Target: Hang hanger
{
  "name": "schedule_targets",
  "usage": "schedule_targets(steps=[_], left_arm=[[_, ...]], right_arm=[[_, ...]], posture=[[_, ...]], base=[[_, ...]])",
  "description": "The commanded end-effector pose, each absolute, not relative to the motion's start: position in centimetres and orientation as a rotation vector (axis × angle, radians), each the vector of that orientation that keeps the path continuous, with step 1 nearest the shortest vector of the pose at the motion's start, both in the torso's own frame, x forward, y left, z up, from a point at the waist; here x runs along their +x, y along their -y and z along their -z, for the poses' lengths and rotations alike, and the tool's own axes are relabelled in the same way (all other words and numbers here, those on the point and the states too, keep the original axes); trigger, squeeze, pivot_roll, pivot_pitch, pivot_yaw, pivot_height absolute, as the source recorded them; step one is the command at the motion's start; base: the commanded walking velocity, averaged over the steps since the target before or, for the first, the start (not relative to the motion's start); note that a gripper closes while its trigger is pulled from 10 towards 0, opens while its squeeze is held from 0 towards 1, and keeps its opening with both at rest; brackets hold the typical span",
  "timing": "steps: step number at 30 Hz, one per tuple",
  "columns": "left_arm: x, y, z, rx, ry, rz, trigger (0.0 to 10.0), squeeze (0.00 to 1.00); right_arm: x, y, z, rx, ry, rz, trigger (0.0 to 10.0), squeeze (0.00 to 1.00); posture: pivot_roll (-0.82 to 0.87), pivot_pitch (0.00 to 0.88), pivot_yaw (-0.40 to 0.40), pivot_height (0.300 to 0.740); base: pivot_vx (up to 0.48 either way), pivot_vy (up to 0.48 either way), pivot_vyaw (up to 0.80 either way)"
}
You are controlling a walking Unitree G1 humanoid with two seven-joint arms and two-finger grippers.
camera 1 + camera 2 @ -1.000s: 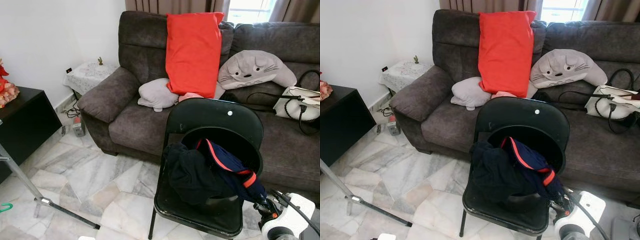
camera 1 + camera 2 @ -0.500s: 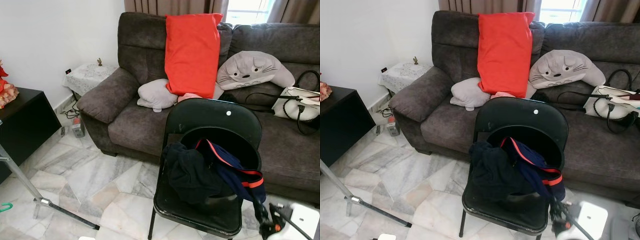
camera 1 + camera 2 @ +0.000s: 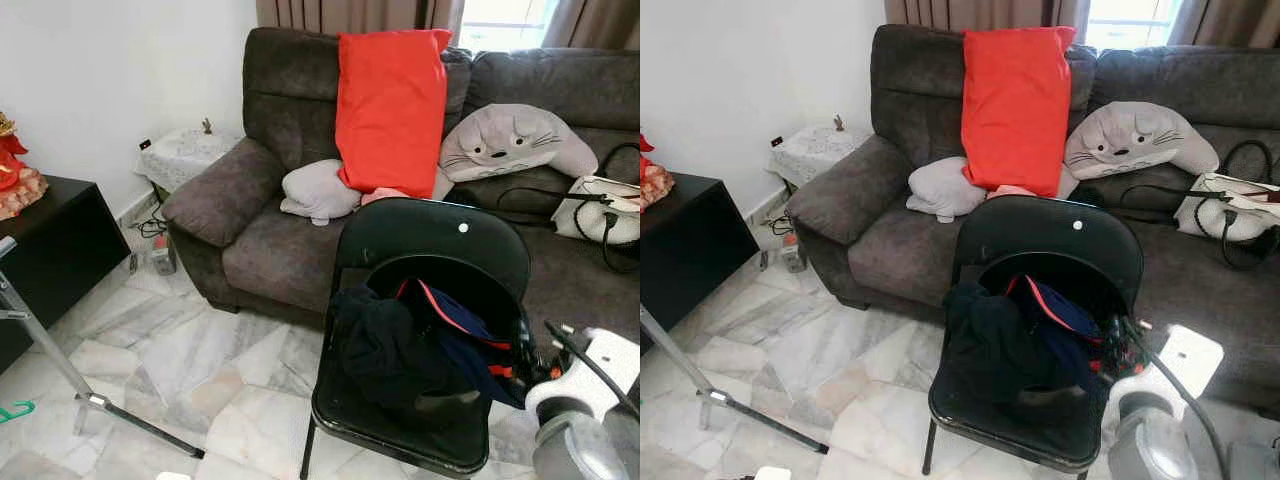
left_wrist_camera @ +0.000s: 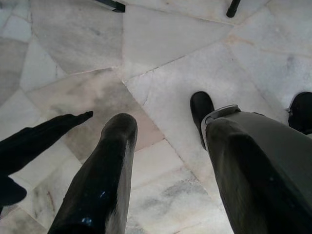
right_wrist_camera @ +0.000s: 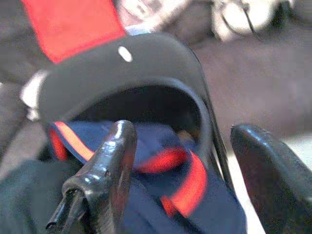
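A black folding chair stands in front of a dark sofa. A heap of dark clothes lies on its seat, with a navy garment with red trim on top. My right gripper is at the chair's right side, level with the seat, close against the navy garment. In the right wrist view my right gripper is open, with the navy and red cloth just beyond its fingers. A green hook-shaped piece lies on the floor at far left. My left gripper hangs open over the marble floor.
Sofa with a red cushion, grey pillows and a white bag behind the chair. A black cabinet stands at left, and a silver stand leg slants across the marble floor.
My right gripper has risen from low beside the chair's front corner to seat height against the navy garment. The whole view has shifted slightly.
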State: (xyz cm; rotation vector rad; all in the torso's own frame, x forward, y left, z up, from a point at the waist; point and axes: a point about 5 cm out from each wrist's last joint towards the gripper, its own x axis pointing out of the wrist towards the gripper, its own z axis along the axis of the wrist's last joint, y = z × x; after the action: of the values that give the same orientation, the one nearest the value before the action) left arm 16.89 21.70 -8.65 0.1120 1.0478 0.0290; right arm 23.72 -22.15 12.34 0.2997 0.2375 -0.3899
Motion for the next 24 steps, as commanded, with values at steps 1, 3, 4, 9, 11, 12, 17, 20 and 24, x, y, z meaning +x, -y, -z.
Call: schedule_targets(steps=[1,3,4,9,11,12,17,20,24], left_arm=[[16.8,-22.1,8.6,0.131,-1.052,-0.031,10.0,0.0],[16.8,-22.1,8.6,0.134,-1.053,-0.028,10.0,0.0],[16.8,-22.1,8.6,0.136,-1.054,-0.026,10.0,0.0],[16.8,-22.0,8.6,0.133,-1.052,-0.024,10.0,0.0],[16.9,-22.0,8.6,0.132,-1.052,-0.023,10.0,0.0],[16.9,-22.0,8.6,0.131,-1.051,-0.023,10.0,0.0],[16.9,-21.9,8.6,0.129,-1.051,-0.023,10.0,0.0],[16.9,-21.9,8.6,0.129,-1.051,-0.026,10.0,0.0],[16.9,-22.0,8.6,0.128,-1.051,-0.028,10.0,0.0]], right_arm=[[23.5,21.9,-12.5,0.296,-0.278,0.413,10.0,0.0],[23.3,21.8,-12.3,0.342,-0.299,0.442,10.0,0.0],[23.2,21.7,-12.3,0.395,-0.303,0.471,10.0,0.0],[23.3,21.6,-12.6,0.429,-0.306,0.484,10.0,0.0],[23.4,21.7,-12.7,0.442,-0.306,0.498,10.0,0.0],[23.4,21.8,-12.7,0.452,-0.307,0.504,10.0,0.0],[24.0,21.9,-12.7,0.499,-0.34,0.497,10.0,0.0],[24.5,21.9,-12.5,0.473,-0.366,0.478,10.0,0.0],[25.0,21.5,-12.5,0.472,-0.375,0.45,10.0,0.0]], posture=[[-0.15,0.005,0.069,0.74],[-0.16,0.007,0.07,0.74],[-0.16,0.008,0.069,0.74],[-0.16,0.006,0.068,0.74],[-0.16,0.004,0.067,0.74],[-0.16,0.005,0.066,0.74],[-0.15,0.003,0.066,0.74],[-0.15,0.003,0.067,0.74],[-0.15,0.002,0.068,0.74]], base=[[0.0,0.0,0.0],[0.0,0.0,0.0],[0.0,0.0,0.0],[0.0,0.0,0.0],[0.0,0.0,0.0],[0.0,0.0,0.0],[0.0,0.0,0.0],[0.0,0.0,0.0],[0.0,0.0,0.0]])
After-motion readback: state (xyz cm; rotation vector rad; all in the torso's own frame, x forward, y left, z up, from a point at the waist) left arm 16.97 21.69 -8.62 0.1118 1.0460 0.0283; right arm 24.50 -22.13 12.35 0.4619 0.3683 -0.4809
